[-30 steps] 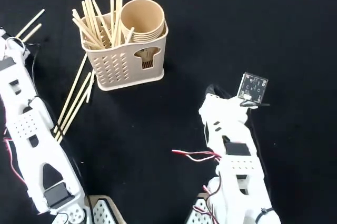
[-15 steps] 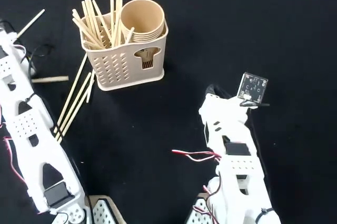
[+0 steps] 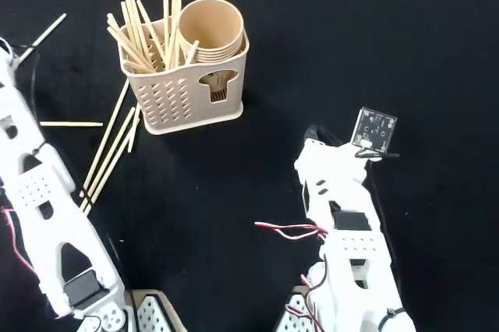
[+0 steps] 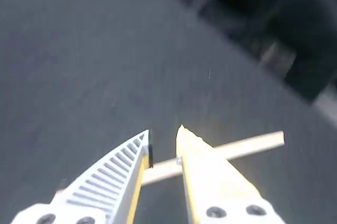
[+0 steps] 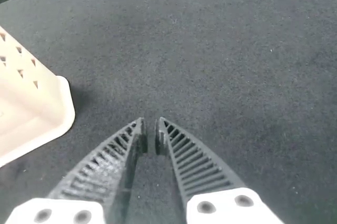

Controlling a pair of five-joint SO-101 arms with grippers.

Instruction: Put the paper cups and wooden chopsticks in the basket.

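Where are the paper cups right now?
In the high view, the paper cups stand stacked in the right half of the basket, beside the wooden chopsticks in its left half, toward the left of the table.

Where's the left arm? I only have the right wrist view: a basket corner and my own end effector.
Observer: The left arm is along the table's far left edge in the high view. In its wrist view the left end effector is over a chopstick that runs crosswise behind its slightly parted tips. I can't tell if it touches.
Operator: Anything outside the basket?
Observer: Yes. Several loose chopsticks lie on the table just left of the basket, and two more chopsticks lie farther left, apart from them.
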